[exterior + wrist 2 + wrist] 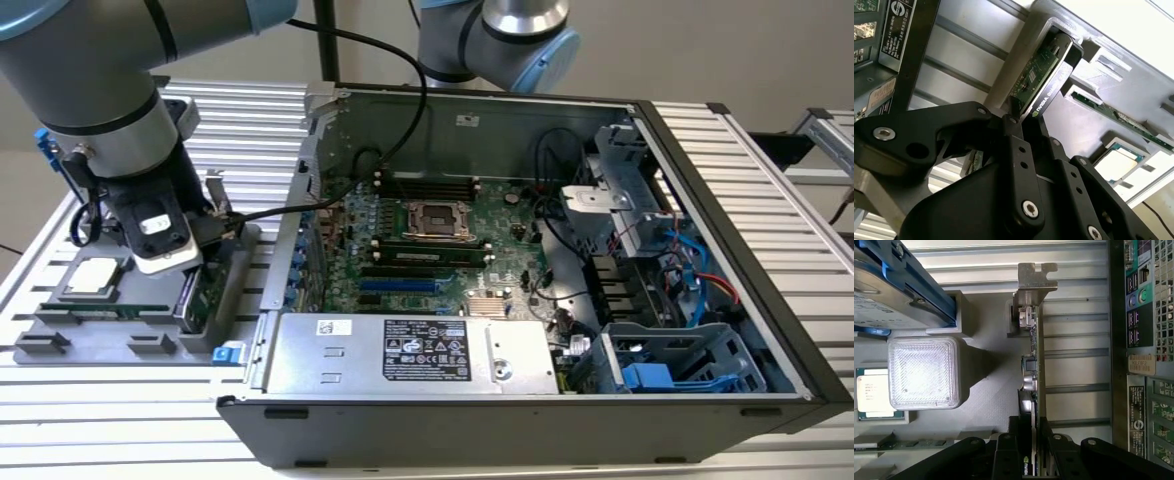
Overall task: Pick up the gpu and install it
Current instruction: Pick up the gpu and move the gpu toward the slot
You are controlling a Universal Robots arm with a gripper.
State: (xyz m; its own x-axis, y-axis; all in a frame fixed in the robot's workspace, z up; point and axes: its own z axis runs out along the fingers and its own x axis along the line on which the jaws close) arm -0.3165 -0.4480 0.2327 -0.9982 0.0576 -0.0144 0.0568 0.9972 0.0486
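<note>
Exterior view: one gripper (pixel 207 262) low over one grey parts tray (pixel 54 345), beside one open computer case (pixel 534 250); second wrist view: its two fingers (pixel 1016 145) clamp the one gpu (pixel 1036 75), upright in its tray slot; first wrist view: one silver bracket (pixel 1035 280) at the card's end farthest from the gripper.

Green gpu (pixel 1033 375) with black cooler and silver end bracket, standing on edge in a grey tray (pixel 989 390) slot, at the exterior view's left of the computer case (pixel 534 425)
</note>
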